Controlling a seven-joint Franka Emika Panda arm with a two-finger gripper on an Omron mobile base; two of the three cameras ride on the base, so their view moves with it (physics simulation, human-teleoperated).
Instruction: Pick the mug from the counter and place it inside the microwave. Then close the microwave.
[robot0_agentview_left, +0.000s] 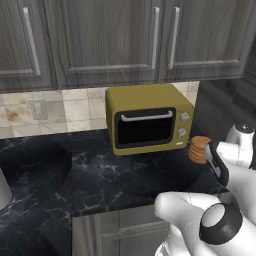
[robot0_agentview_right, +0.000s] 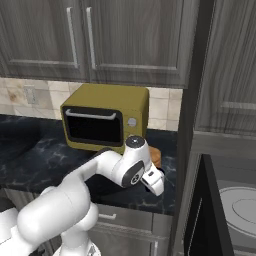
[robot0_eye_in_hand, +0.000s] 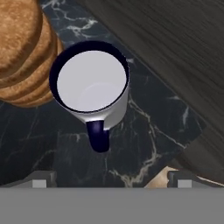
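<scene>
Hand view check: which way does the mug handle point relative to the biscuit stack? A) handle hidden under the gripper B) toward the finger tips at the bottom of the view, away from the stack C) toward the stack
B: the mug has its dark handle sticking down toward the view's bottom edge, while the biscuit stack sits at its upper left.

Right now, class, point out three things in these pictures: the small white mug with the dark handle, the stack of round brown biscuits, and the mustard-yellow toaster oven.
small white mug with dark handle (robot0_eye_in_hand: 92, 85): hand view, inside bottom.
stack of round brown biscuits (robot0_eye_in_hand: 19, 39): hand view, top biscuit.
mustard-yellow toaster oven (robot0_agentview_left: 145, 127): left base view, dark door glass.
</scene>
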